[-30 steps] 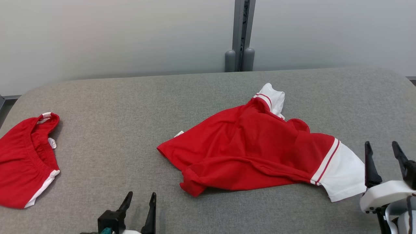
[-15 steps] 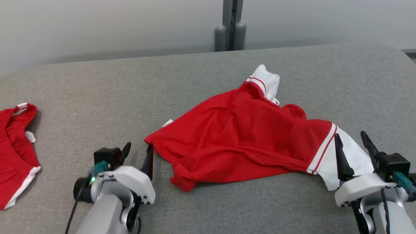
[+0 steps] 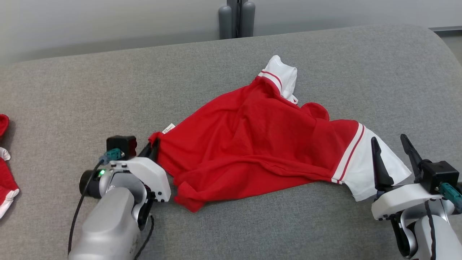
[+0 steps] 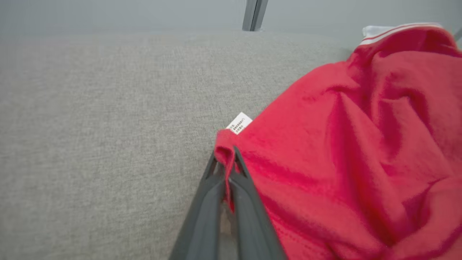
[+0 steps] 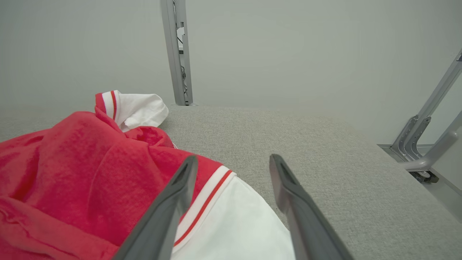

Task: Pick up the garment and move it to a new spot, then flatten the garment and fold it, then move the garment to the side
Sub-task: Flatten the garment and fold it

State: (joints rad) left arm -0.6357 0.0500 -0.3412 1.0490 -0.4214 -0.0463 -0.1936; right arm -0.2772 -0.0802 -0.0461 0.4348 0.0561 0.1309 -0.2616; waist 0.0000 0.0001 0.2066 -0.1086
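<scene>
Before me, a grey fabric-covered table (image 3: 72, 94) bears a crumpled red-and-white garment (image 3: 252, 144), just in front of the grey post (image 3: 236, 18); a second red garment (image 3: 5, 182) lies well left of that post.

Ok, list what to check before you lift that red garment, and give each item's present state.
1. The left gripper is shut on the red garment at its corner, beside the care label: ok.
2. That hold is deep enough for a lift: cannot tell; only a thin fold sits between the fingertips.
3. The right gripper is shut on the white sleeve: not ok; its jaws stand open at the sleeve.
4. The other red garment lies apart from this one: ok; it is at the left of the table.
5. The cloth lies flat: not ok; it is crumpled.
</scene>
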